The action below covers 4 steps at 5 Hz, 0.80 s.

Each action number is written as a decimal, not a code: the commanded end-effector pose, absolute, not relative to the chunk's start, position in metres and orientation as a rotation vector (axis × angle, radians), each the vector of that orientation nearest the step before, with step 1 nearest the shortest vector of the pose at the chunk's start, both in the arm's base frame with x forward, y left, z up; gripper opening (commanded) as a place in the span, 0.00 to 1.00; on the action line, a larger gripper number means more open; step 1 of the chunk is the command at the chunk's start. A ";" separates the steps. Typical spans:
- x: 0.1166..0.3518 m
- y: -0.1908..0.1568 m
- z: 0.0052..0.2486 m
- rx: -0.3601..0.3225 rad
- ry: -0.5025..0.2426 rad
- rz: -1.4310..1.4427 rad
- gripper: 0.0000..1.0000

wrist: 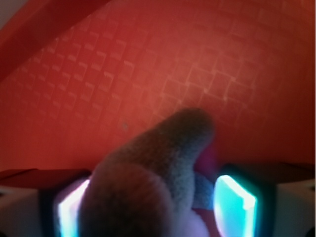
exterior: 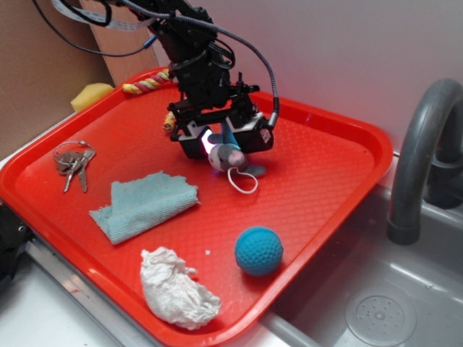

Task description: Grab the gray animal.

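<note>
So there's one big red plastic tray [exterior: 325,155] with a textured waffle surface, sitting next to a gray sink with one curved gray faucet [exterior: 427,144]. The black robot arm [exterior: 192,58] reaches down over the middle of the tray, and its gripper [exterior: 226,144] has two glowing pads, one on each side of the small dark-gray plush animal [exterior: 233,157]. In the wrist view the fuzzy gray toy fills the gap between the lit pads [wrist: 234,202] and looks pinched there, so the claw seems closed on it. The toy sits near the tray's center, its thin white cord loop [exterior: 242,181] lying on the tray in front. Going down in size: one light-blue folded cloth [exterior: 145,204] toward the left, one crumpled white paper wad [exterior: 176,289] near the front edge, one blue knitted ball [exterior: 258,251] beside it, one multicolored rope toy [exterior: 148,83] at the back edge, one yellow sponge-looking thing [exterior: 90,95] just outside the tray, and one bunch of metal keys [exterior: 74,163] on a ring at the left.
</note>
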<state>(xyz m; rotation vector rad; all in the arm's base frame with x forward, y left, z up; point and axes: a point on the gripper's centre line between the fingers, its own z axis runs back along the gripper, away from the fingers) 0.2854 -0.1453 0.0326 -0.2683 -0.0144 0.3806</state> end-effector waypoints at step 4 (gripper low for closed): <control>0.212 -0.065 0.245 -0.188 -0.232 -0.172 0.00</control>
